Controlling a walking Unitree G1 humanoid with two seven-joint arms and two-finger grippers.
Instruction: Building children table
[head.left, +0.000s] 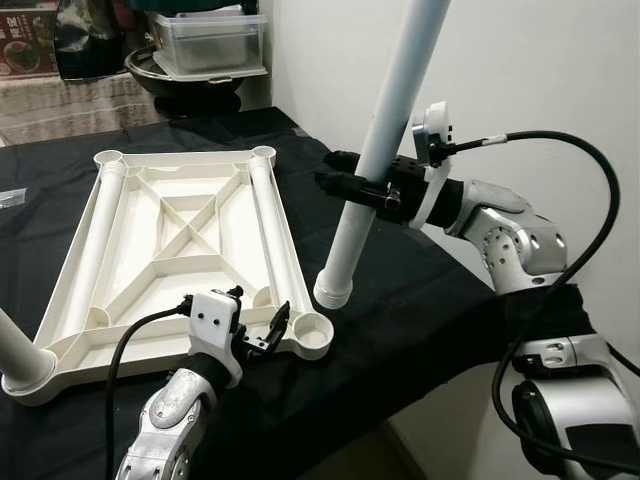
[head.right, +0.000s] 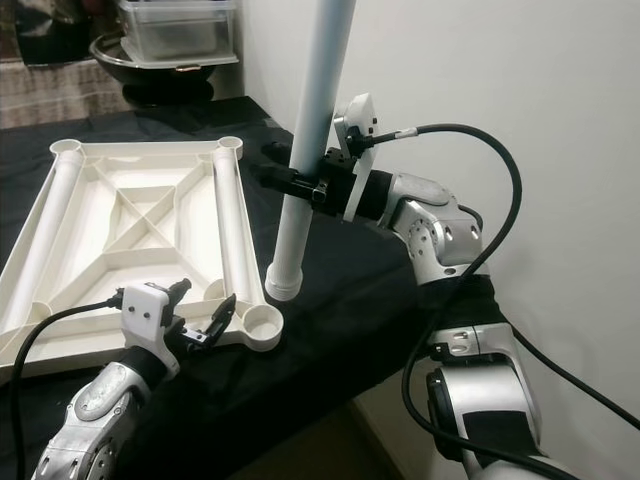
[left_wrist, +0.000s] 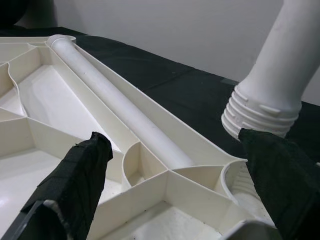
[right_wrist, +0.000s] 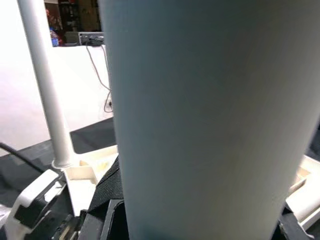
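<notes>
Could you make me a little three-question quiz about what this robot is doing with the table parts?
1. True or false: the right gripper is clamped on the white table leg.
2. Where is the leg's threaded end? A) screwed into a socket B) beside the tabletop's near corner socket, over the black cloth C) lying in the tabletop
3. Are the left gripper fingers open or shut?

Key: 1 true; 2 B; 3 open, at the tabletop's near edge.
</notes>
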